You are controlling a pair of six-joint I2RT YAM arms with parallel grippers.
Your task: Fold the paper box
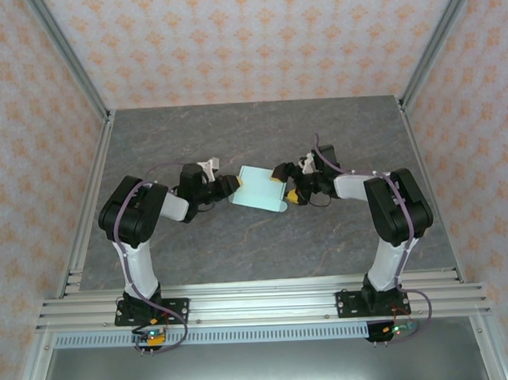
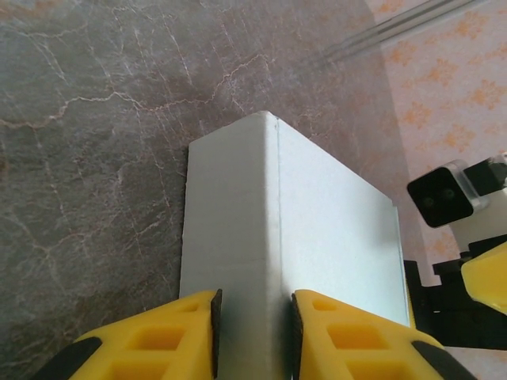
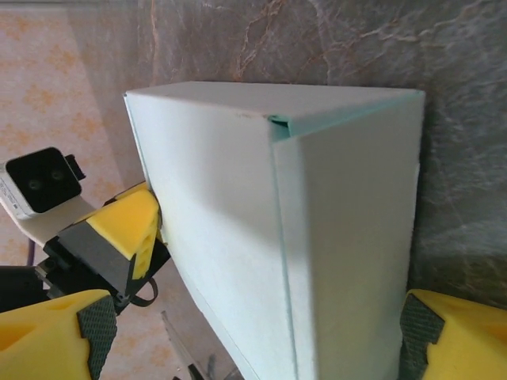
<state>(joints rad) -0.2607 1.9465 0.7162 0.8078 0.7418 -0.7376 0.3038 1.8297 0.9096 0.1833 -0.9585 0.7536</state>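
At mid-table (image 1: 252, 136), the box (image 1: 258, 188) sits partly folded between my two claws. My left claw (image 2: 253, 313) is clenched on its creased edge. My right claw (image 3: 253, 336) stands spread, straddling the box.

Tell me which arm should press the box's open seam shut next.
Probably right: the right tool straddles the box, open, beside the gaping seam; the left tool clamps an edge, steadying it.

Bright, even, diffuse light throughout.
Box (image 3: 238, 222) right panel greyer than left in right wrist view; nearest edges slightly soft.
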